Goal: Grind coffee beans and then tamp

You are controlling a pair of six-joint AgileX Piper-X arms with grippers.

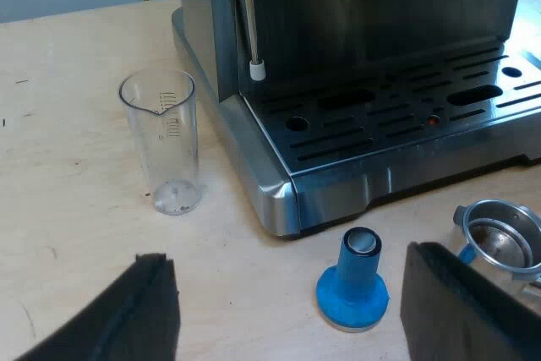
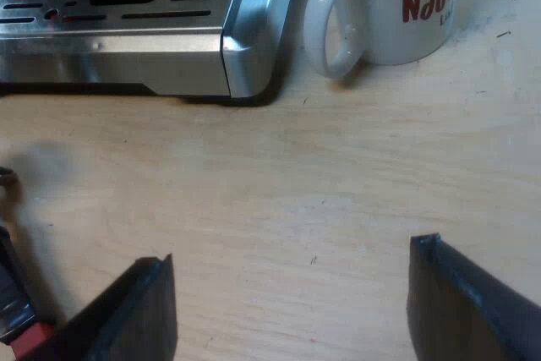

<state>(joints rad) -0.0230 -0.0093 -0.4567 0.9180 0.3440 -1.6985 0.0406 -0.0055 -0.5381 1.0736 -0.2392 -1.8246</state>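
My left gripper point(image 1: 292, 310) is open, its two black fingers spread wide above the wooden table. Between them stands the blue tamper point(image 1: 352, 283), upright on its base just before the espresso machine point(image 1: 355, 124). The metal holder's basket point(image 1: 500, 237) lies on the table beside the tamper, near one finger. An empty measuring glass point(image 1: 165, 141) stands upright beside the machine's corner. My right gripper point(image 2: 292, 310) is open over bare table, nothing between its fingers. The holder's dark handle with its red end point(image 2: 21, 327) lies close to one right finger. The white mug point(image 2: 389, 6) stands by the machine's drip tray corner point(image 2: 254, 48).
The machine's steam wand point(image 1: 252, 31) hangs over the slotted drip tray point(image 1: 406, 116). Light wooden table point(image 2: 296, 192) spreads between the machine's front edge and my right fingers.
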